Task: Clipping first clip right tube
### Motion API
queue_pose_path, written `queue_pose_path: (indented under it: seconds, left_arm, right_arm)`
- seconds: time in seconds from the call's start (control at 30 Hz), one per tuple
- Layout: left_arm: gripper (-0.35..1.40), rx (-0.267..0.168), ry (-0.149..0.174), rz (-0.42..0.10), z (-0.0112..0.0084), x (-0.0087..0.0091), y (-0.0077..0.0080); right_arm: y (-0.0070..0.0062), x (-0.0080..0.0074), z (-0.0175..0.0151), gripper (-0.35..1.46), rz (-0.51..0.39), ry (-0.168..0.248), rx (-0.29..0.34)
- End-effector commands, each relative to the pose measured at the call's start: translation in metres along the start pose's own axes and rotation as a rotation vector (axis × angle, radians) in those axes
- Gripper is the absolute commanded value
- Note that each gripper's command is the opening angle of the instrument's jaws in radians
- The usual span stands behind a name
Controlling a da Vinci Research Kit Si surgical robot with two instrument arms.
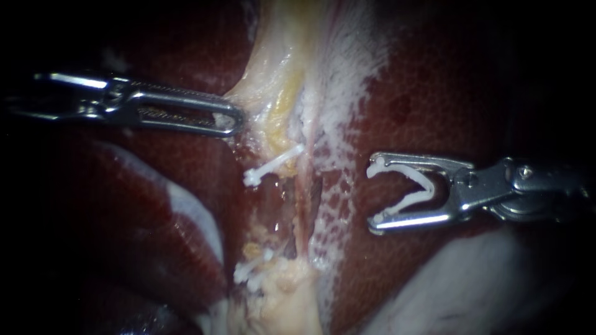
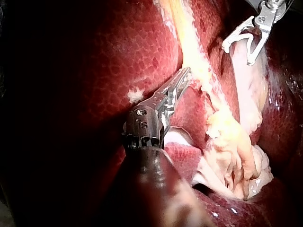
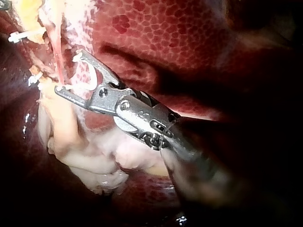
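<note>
With the steel left instrument [image 1: 233, 121] gripping pale yellow tissue [image 1: 273, 93], the right instrument [image 1: 374, 192] held an open white plastic clip [image 1: 426, 186] in wide jaws, not yet around the reddish tube [image 1: 302, 211].

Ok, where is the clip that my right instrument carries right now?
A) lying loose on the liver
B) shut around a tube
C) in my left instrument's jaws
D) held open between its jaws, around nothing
D: the right instrument holds the white clip open between its jaws, and only liver shows inside the clip's mouth.
</note>
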Motion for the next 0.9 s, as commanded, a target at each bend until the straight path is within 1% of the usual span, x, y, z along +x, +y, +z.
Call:
queue_pose_path:
  seconds: [0.03,0.1,0.2,0.27,0.3,0.4,0.43,0.57,0.73,0.9]
  left_arm:
    - [-0.35,0.0,0.0,0.0,0.0,0.0,0.0]
    - [-0.35,0.0,0.0,0.0,-0.0001,0.0,0.0]
    - [-0.35,0.003,0.001,0.0,-0.0005,-0.0001,0.0001]
    - [-0.35,0.007,0.003,-0.001,-0.0008,-0.0003,0.0004]
    - [-0.35,0.005,0.002,-0.002,-0.0011,-0.0005,0.0008]
    - [-0.35,-0.007,-0.001,-0.004,-0.0022,-0.0008,0.0018]
    - [-0.35,-0.011,-0.002,-0.005,-0.0025,-0.0009,0.0021]
    - [-0.35,-0.024,-0.005,-0.009,-0.0038,-0.0015,0.0031]
    - [-0.35,-0.032,-0.006,-0.015,-0.0049,-0.0022,0.0032]
    - [-0.35,-0.036,-0.007,-0.016,-0.0051,-0.0022,0.0029]
  right_arm:
    - [0.0,0.0,0.0,0.6,0.0,0.0,0.0]
    - [0.0,-0.0001,0.0001,0.6,-0.001,0.0,0.0]
    - [-0.0003,-0.0006,0.0005,0.6,-0.005,0.0,0.001]
    - [-0.0007,-0.0015,0.0012,0.6,-0.005,-0.001,0.006]
    - [-0.0009,-0.002,0.0015,0.6,0.003,-0.001,0.005]
    - [-0.0016,-0.0037,0.0032,0.6,0.026,-0.003,0.025]
    - [-0.0019,-0.0044,0.004,0.6,0.049,-0.004,0.027]
    - [-0.0026,-0.006,0.0061,0.6,0.088,-0.006,0.03]
    - [-0.003,-0.0071,0.0081,0.6,0.114,-0.009,0.043]
    - [-0.0032,-0.0076,0.0098,0.6,0.127,-0.012,0.053]
